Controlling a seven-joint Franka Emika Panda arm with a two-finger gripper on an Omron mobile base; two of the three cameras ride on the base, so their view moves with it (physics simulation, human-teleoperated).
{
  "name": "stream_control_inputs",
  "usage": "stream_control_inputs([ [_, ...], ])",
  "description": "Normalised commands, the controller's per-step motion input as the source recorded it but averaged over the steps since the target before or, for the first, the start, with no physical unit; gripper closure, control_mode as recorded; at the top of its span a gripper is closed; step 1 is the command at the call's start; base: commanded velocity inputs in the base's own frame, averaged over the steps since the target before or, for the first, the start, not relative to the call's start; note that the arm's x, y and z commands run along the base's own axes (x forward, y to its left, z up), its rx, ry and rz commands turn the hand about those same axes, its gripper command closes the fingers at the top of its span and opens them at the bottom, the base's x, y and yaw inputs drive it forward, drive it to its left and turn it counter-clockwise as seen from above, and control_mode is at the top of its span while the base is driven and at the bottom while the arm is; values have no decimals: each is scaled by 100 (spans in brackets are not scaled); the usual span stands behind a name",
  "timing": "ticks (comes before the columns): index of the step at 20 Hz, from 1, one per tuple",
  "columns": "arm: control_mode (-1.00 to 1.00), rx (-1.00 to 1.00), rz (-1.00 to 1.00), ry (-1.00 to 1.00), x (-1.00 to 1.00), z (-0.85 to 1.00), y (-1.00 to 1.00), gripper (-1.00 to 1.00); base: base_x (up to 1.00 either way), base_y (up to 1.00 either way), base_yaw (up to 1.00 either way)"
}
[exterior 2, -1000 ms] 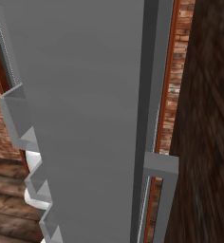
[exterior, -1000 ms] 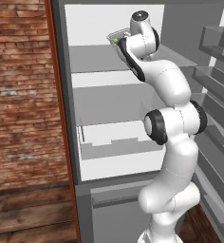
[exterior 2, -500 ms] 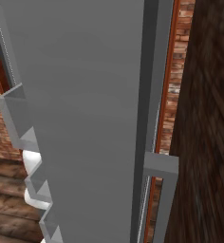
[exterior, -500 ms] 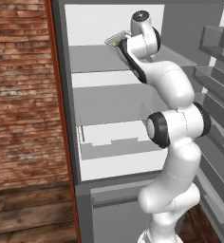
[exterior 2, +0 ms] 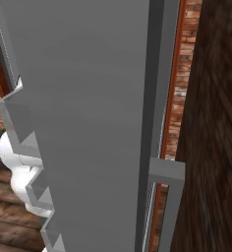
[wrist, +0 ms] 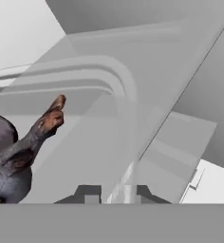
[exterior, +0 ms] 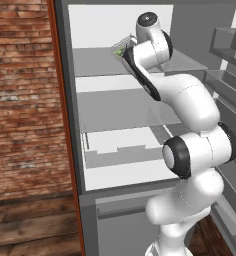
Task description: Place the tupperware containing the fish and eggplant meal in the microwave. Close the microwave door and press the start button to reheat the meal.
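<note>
Gripper point(wrist: 112, 192): bottom centre of your hand view, fingers pinched on the tupperware point(wrist: 126, 102) rim, it seems.
Tupperware: upper centre of your left base view, above the fridge shelf point(exterior: 97, 62).
Meal point(wrist: 19, 154): fish at lower left.

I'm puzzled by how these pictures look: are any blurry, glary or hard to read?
Left base view: evenly lit, no glare. Right base view: a flat grey fridge door panel blocks the view. Hand view: the pale translucent rectangular tray looks ghostly; the tool pinches its rim.
</note>
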Motion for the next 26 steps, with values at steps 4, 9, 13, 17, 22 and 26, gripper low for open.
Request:
stream_control_inputs([
  [4, -100, 0, 0, -9, -100, 0, 16, 100, 0, 0, 0],
  [9, -100, 2, 0, 2, -100, 7, 3, 100, 0, 0, 0],
  [13, -100, 10, -7, 12, -100, 8, 0, 100, 0, 0, 0],
  [17, -100, 17, -12, 14, -100, 3, 0, 100, 0, 0, 0],
  [22, -100, 12, -7, 10, -100, -1, 0, 100, 0, 0, 0],
  [26, -100, 2, 0, 1, -100, -15, 0, 100, 0, 0, 0],
])
